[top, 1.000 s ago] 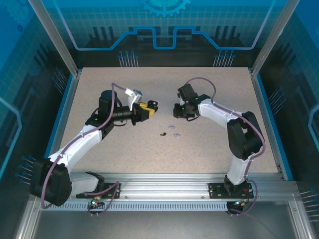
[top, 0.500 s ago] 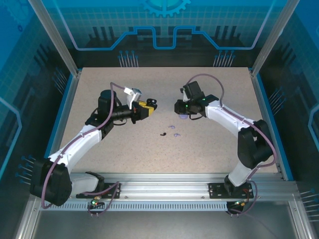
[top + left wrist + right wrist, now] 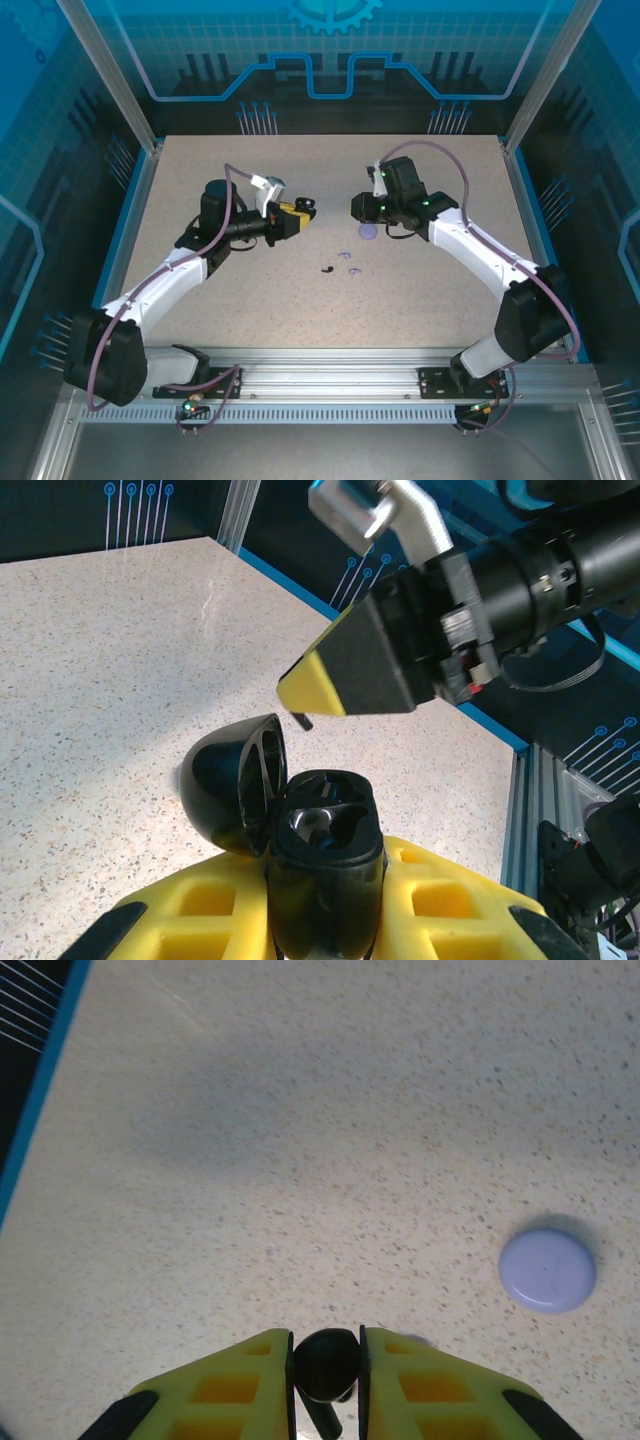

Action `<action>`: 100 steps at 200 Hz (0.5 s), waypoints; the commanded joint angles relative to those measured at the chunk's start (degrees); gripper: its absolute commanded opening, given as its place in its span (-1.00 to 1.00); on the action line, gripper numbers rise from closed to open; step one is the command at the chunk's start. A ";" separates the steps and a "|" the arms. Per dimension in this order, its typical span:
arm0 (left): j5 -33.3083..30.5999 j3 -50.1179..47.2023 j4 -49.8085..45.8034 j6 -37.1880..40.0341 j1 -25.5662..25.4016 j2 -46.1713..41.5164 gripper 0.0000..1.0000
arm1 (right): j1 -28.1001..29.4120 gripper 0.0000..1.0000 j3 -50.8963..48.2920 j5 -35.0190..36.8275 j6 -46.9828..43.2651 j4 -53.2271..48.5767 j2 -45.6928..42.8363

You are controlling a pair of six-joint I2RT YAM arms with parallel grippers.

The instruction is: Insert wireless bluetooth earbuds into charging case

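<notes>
Left gripper (image 3: 293, 217) is clamped on the glossy black clamshell charging case (image 3: 320, 850), lid flipped back so its sockets face the right gripper (image 3: 326, 1345), which pinches a small black stemmed earbud (image 3: 325, 1368) nearby, ready, I'd say, to seat it.

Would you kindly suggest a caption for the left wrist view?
The left gripper holds the open black charging case, with the right gripper holding a black earbud close by.

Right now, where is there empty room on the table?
Free: the table strip by the back wall, and the near strip by the rail. Crowded: the middle, where the lavender case and loose earbuds lie near the left gripper and right gripper.
</notes>
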 commanded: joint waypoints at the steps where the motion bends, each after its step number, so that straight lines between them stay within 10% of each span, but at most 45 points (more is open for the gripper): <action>1: 0.10 0.50 2.87 -1.27 0.51 0.42 -0.57 | -0.75 -0.57 -0.12 -3.25 -0.77 2.44 -3.37; 100: -2.18 0.99 11.32 -7.82 -1.91 2.05 -0.58 | 0.84 -0.56 3.75 -7.91 1.33 8.97 -10.46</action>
